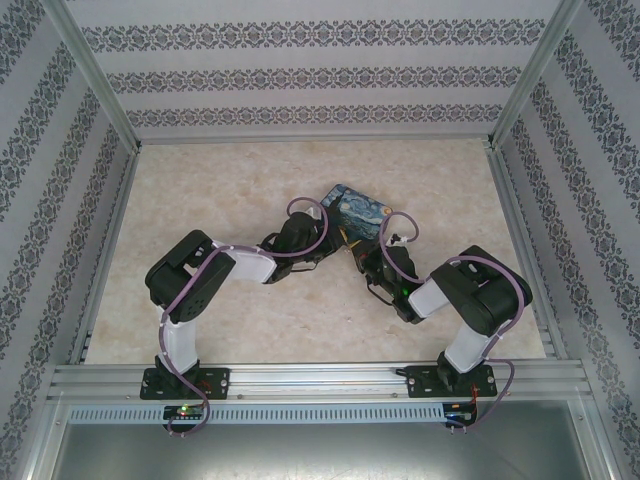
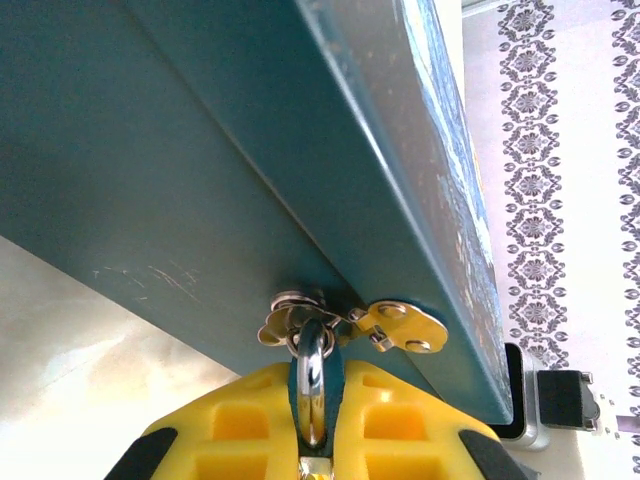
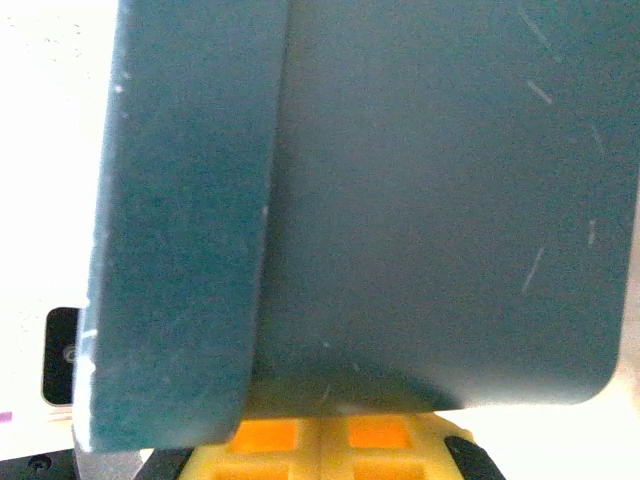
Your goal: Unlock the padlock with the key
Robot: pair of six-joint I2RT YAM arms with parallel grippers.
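**Left claw has the padlock, right claw is clamped shut under the box**

In the overhead view both arms reach in to the middle of the bench and meet at a blue box with a swirly painted lid. The box sits just above centre of the frame. The left arm comes at it from the left, the right arm from the lower right.

The left wrist view is the good one. The padlock is at bottom centre of the frame, its silver loop hooked through the metal latch on the edge of the box. The left claw is clenched on it, with a yellow finger pressed against each side of the loop. A bit of the brass body peeks out at the very bottom edge.

In the right wrist view the teal side of the box takes up nearly everything. The right claw is at bottom centre with its two yellow fingers closed tight against each other, tips tucked behind the lower edge of the box. I can't tell whether anything is pinched between them.
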